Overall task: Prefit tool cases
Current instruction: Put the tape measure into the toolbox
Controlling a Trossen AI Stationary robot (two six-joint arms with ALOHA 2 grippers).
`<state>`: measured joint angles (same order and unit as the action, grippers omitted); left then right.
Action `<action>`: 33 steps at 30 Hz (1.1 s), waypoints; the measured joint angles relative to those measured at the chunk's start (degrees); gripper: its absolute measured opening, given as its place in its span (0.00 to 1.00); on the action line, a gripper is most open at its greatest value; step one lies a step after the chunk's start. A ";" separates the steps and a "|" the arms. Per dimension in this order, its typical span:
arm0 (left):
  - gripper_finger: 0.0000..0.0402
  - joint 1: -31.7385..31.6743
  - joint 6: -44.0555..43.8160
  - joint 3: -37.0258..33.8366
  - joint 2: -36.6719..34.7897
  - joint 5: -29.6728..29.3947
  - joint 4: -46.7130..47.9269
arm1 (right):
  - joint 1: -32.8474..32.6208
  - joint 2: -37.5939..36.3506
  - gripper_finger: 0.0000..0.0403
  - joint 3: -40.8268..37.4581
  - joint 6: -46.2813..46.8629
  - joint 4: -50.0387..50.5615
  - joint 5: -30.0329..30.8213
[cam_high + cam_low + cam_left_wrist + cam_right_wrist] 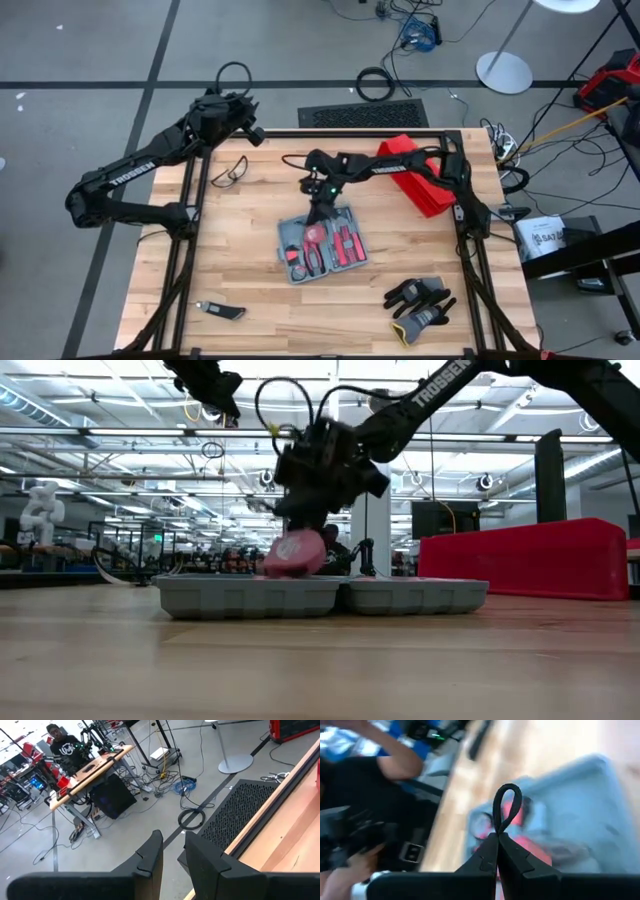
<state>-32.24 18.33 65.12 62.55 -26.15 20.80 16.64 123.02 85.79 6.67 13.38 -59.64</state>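
While the tool case [320, 246] lies open at the middle of the worktop [260, 300], the right pincer [317, 212] hangs just above it, clamped on a thin black loop [506, 806]; the left pincer [172, 854], fingers parted and empty, waits past the far left corner.

Red bin [418, 176], gloves [420, 303], safety glasses [229, 172]

The table [240, 280] is pale wood planks, kinda matt with visible grain. The open tool case [322, 247] looks like dull grey moulded plastic, and the red bin [420, 180] at about 2 o'clock from it is smooth plastic too.
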 joint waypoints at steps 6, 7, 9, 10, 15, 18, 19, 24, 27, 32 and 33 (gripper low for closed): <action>0.21 -0.01 0.00 0.00 0.08 0.28 -0.11 | 1.67 0.02 0.00 -0.03 -3.04 5.87 9.35; 0.21 0.01 0.00 0.00 0.08 0.28 -0.11 | 1.42 0.02 0.00 -0.03 -3.56 6.04 10.43; 0.21 0.01 0.00 0.00 0.08 0.38 -0.13 | 0.66 0.02 0.00 0.01 -5.37 5.72 11.75; 0.21 0.02 0.00 0.00 0.08 0.41 -0.13 | 0.26 0.02 0.00 0.23 -6.59 5.79 12.65; 0.21 0.02 -0.02 0.00 0.08 0.42 -0.11 | -1.75 0.04 0.02 3.59 -9.42 6.22 22.04; 0.21 0.01 -0.04 0.00 0.08 0.43 0.51 | -1.77 0.02 0.07 5.93 -9.59 7.57 22.06; 0.21 0.01 -0.04 0.00 0.08 0.43 0.93 | -1.76 0.02 0.09 6.63 -9.59 7.99 22.07; 0.21 0.02 -1.22 0.00 0.08 0.43 2.38 | -1.74 0.02 0.21 8.31 -9.44 8.50 22.38; 0.21 -0.01 -1.44 0.00 0.08 0.43 2.73 | -1.74 0.02 0.26 10.14 -8.93 12.78 22.76; 0.21 0.01 -1.37 0.00 0.08 0.43 2.71 | -2.89 -0.72 0.26 12.30 -10.06 30.91 36.99; 0.21 0.00 -1.31 0.00 0.08 0.43 2.71 | -3.50 -0.72 0.24 12.28 -10.47 34.24 40.89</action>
<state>-32.24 17.02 65.12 62.63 -25.71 23.51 13.14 122.30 98.06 -3.80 47.62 -18.75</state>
